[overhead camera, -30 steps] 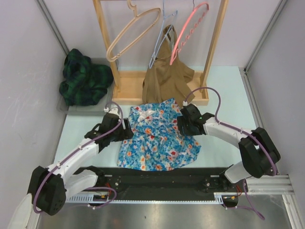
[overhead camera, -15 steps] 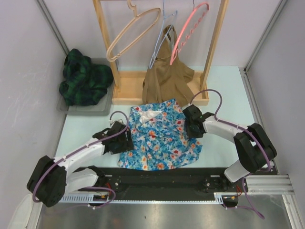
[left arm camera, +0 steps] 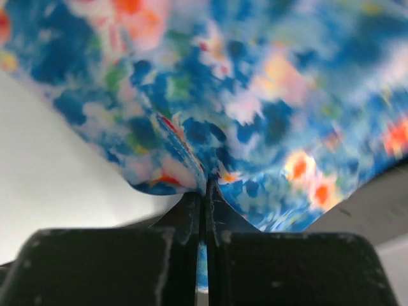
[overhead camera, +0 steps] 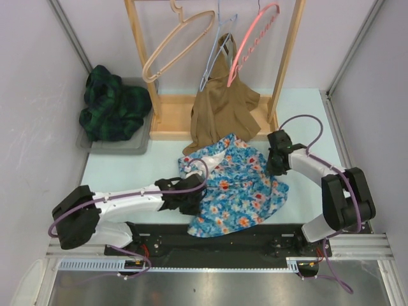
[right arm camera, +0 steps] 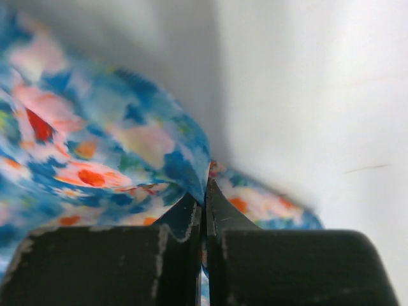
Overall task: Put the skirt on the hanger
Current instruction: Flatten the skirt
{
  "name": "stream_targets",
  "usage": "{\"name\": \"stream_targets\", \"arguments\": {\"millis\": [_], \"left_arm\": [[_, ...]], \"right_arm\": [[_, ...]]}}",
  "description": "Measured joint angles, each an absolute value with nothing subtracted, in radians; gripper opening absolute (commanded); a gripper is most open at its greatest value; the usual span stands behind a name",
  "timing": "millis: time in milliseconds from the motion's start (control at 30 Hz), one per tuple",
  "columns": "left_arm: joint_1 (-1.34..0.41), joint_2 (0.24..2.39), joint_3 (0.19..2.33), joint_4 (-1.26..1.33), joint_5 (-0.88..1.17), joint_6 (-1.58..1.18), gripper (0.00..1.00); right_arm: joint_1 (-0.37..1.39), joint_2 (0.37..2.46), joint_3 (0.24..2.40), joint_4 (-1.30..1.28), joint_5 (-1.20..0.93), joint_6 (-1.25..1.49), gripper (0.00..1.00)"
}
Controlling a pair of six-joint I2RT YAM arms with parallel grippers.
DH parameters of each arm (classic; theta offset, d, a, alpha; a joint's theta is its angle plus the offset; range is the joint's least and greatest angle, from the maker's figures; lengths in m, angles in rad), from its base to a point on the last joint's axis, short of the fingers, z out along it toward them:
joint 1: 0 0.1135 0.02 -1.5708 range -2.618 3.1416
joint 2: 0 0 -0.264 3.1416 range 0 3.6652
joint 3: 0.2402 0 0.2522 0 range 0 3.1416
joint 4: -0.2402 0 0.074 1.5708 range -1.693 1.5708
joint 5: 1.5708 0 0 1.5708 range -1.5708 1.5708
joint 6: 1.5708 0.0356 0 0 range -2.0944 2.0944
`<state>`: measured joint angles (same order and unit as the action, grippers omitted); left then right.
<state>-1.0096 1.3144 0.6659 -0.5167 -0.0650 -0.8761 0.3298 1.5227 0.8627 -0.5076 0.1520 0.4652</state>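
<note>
While both arms reach across the pale table, the floral skirt lies spread on it just in front of the wooden rack — its long axis slanting from near-left to far-right. The left gripper has its fingers pressed together on a fold at the near-left edge; the right gripper pinches the far-right edge likewise. The pink hanger hangs on the rack, well apart from the skirt.

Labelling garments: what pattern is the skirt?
Blue floral skirt, orange and white blooms; best in top external view.
</note>
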Motion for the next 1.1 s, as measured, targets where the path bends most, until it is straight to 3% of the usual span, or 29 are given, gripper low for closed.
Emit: {"name": "stream_targets", "arguments": {"millis": [100,167,200,233,267,300,333,367,400,533,767,967,1100], "left_arm": [[-1.098,1.315,0.738,-0.490,-0.023,-0.883,0.03],[-1.155,1.328,0.805,-0.449,0.009,-0.878,0.16],[-1.178,1.345,0.842,-0.422,0.025,-0.868,0.26],[-1.198,1.370,0.883,-0.392,0.046,-0.855,0.53],[-1.214,1.395,0.913,-0.364,0.063,-0.844,0.66],[-1.234,1.432,0.957,-0.332,0.084,-0.830,0.82],[-1.249,1.464,0.989,-0.307,0.104,-0.813,0.93],[-1.259,1.486,1.011,-0.299,0.110,-0.801,0.96],[-1.270,1.510,1.034,-0.297,0.106,-0.797,0.98],[-1.249,1.503,1.036,-0.346,0.069,-0.785,0.97],[-0.982,1.316,0.979,-0.386,-0.030,-0.770,0.90],[-0.747,1.301,0.991,-0.435,-0.057,-0.734,0.88],[-0.607,1.294,0.990,-0.454,-0.051,-0.730,0.88]], "right_arm": [[0.247,1.510,0.900,-0.508,0.148,0.453,0.00],[0.197,1.511,0.947,-0.505,0.143,0.449,0.00],[0.177,1.511,0.968,-0.499,0.141,0.447,0.00],[0.160,1.510,0.989,-0.488,0.140,0.445,0.00],[0.149,1.510,1.004,-0.472,0.139,0.444,0.08],[0.144,1.510,1.013,-0.452,0.135,0.443,0.41],[0.141,1.510,1.018,-0.435,0.130,0.445,0.53],[0.141,1.510,1.024,-0.418,0.121,0.448,0.60],[0.142,1.510,1.031,-0.405,0.115,0.446,0.67],[0.171,1.497,1.080,-0.392,0.125,0.435,0.70],[0.356,1.327,1.107,-0.434,0.153,0.437,0.59],[0.724,1.211,0.994,-0.434,0.152,0.460,0.49],[0.894,1.303,0.905,-0.428,0.152,0.479,0.59]]}}
